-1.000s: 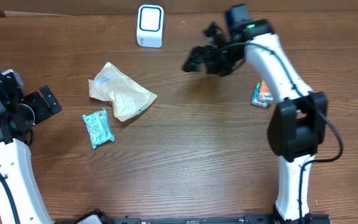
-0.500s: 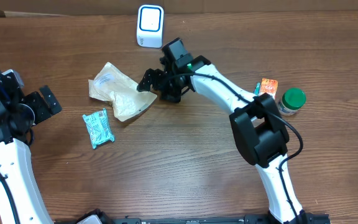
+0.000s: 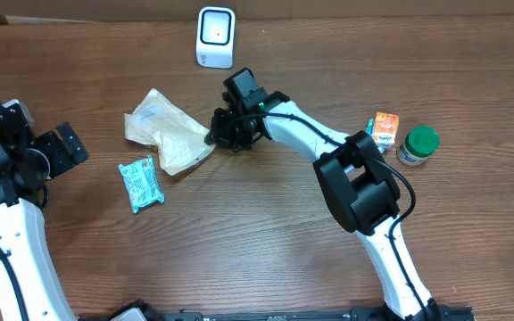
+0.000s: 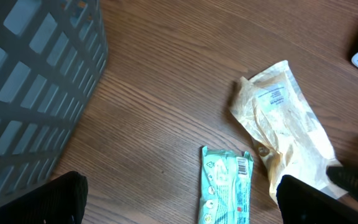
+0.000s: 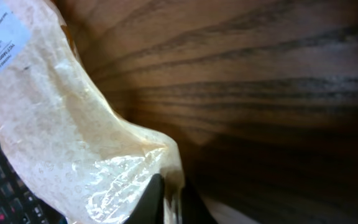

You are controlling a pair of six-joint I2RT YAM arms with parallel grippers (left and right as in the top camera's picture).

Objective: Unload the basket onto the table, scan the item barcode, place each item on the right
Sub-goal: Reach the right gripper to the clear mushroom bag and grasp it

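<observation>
Brown wood table (image 3: 266, 232): white scanner (image 3: 215, 37) at the far edge, tan pouch (image 3: 168, 129) left of centre, teal packet (image 3: 141, 184) just nearer, orange packet (image 3: 383, 129) and green-lidded jar (image 3: 418, 144) over on the right.

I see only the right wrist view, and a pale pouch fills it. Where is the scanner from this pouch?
Observer: The white scanner stands at the far edge of the table, beyond the pouch.
Operator: Does something else lie near the pouch?
Observer: A teal packet lies close by, on its near side.
Operator: And the left tool?
Observer: The left tool is open, far off to the left, holding nothing.
</observation>
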